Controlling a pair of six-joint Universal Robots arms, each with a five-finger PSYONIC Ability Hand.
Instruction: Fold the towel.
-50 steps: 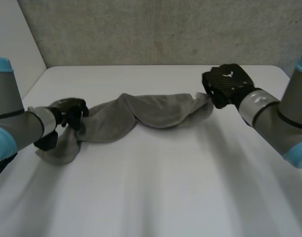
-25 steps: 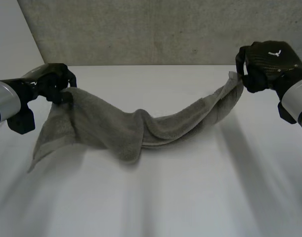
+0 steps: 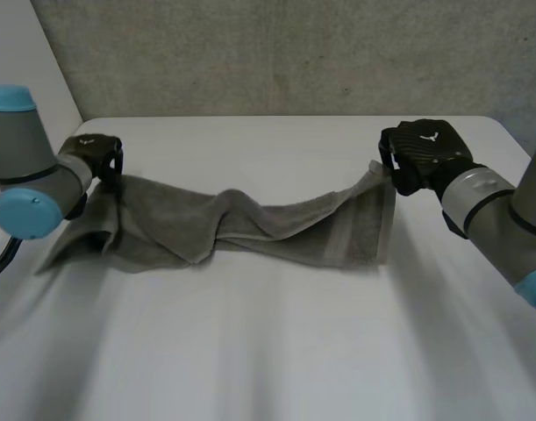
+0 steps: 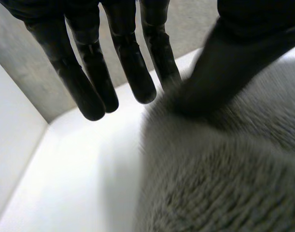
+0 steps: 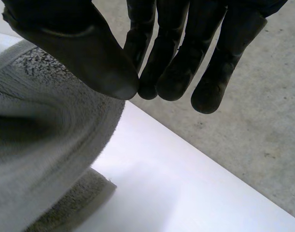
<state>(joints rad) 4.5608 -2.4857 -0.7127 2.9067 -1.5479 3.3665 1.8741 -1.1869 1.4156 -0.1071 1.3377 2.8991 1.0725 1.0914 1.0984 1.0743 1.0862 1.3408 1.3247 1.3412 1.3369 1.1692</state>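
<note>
Left hand [image 3: 94, 158]: it is pinching the far left corner of the towel [image 3: 250, 224]. In the left wrist view its thumb [image 4: 229, 58] is pressing the cloth against the nearest finger, and the other fingers [image 4: 84, 82] are pointing straight out, free of the cloth.
Right hand [image 3: 421, 153]: it is gripping the far right corner of the towel. In the right wrist view its thumb [image 5: 79, 53] is closing on the fingertips [image 5: 215, 77], with the hem of the cloth caught there.
Towel: grey, it is stretching between the two hands across the white table [image 3: 276, 351]. Both held corners are hanging a little above the surface. The middle is sagging and lying on the table in loose folds. The right end is dropping as a flat panel down to the table.
Arms: each one is reaching in from its own side of the table.
</note>
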